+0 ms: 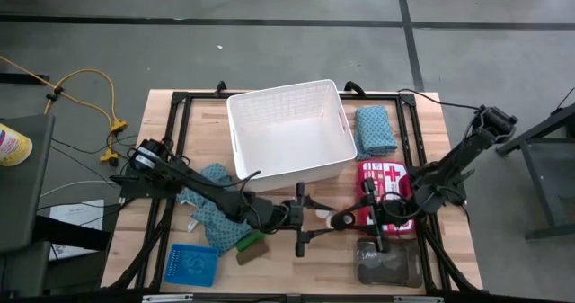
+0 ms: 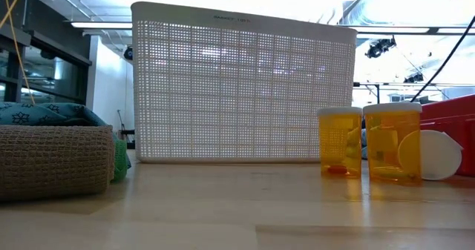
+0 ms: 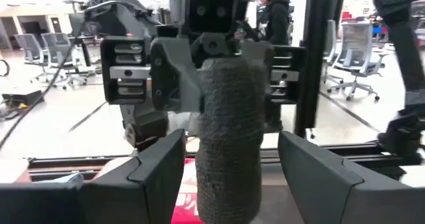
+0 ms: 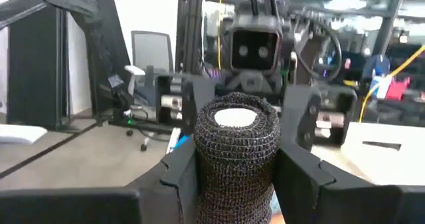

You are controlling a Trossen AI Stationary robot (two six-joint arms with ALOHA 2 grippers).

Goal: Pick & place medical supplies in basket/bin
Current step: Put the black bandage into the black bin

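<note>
A dark grey-brown bandage roll point(image 4: 236, 157) is held upright between my two grippers, over the table's near middle point(image 1: 342, 220). My right gripper point(image 4: 236, 151) comes from the right point(image 1: 359, 217) and is shut on the roll. My left gripper point(image 3: 230, 139) faces it from the left point(image 1: 314, 218) and is open. Its fingers point(image 3: 159, 167) stand on either side of the roll with gaps on both sides. The white lattice basket point(image 1: 289, 128) stands behind them on the far middle of the table. My right gripper pinches the bandage roll between its two fingers point(image 4: 179, 177), which press on its curved sides point(image 4: 204, 181). The fingers come level from the table's right and lie across the roll. The roll's white-cored end point(image 4: 234, 117) points up, and the roll is lifted clear of the table.
A red first-aid box point(image 1: 382, 182) lies under the right gripper, with a grey see-through tray point(image 1: 388, 262) in front of it. Teal cloths lie at the far right point(image 1: 375, 130) and under the left arm point(image 1: 216, 204). Two orange pill bottles point(image 2: 341, 142) and a white cap point(image 2: 438, 155) stand near the basket. A blue tray point(image 1: 191, 265) sits near left.
</note>
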